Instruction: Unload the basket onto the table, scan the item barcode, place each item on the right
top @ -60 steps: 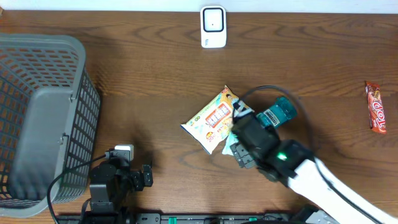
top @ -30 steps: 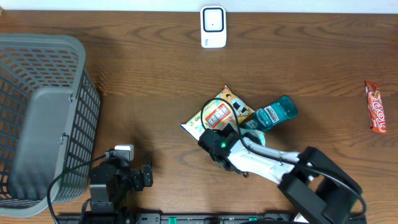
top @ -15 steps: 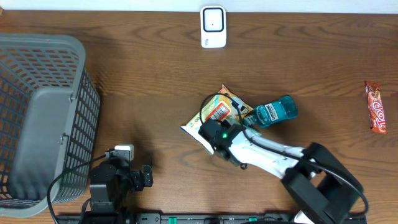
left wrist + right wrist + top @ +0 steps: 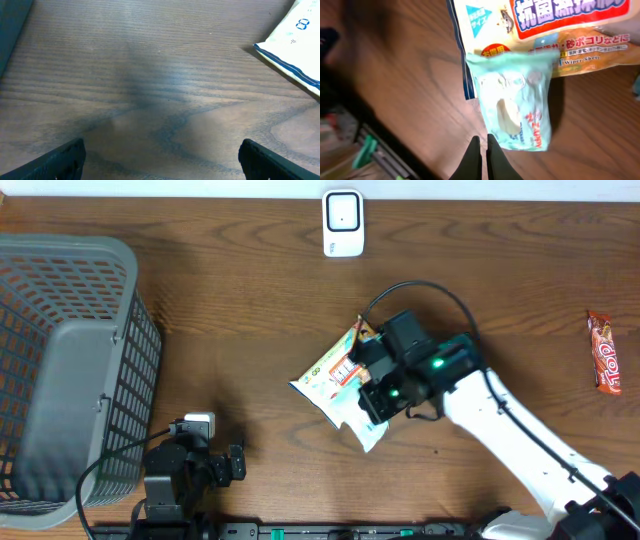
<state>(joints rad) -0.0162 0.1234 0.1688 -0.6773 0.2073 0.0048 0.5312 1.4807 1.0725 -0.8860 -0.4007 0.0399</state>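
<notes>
Right end effector [image 4: 483, 144]: fingers pressed together, nothing between them. It is poised above the surface [image 4: 250, 300], with the tips just short of the near end of the small pale-green packet [image 4: 512, 102].

Small pale-green packet: lies flat near the centre of the surface, its far end overlapping the edge of the larger printed packet [image 4: 328, 375]. In the overhead view it sits at 5 o'clock of that packet.

Left end effector [image 4: 162, 147]: fingers spread wide over bare wood at 7 o'clock, holding nothing. A corner of the larger printed packet shows at 2 o'clock in its view.

White scanner unit [image 4: 343, 223]: at 12 o'clock, well apart from both packets.

Grey basket [image 4: 60, 370]: at 9 o'clock.

Red candy bar [image 4: 604, 352]: at 3 o'clock.
</notes>
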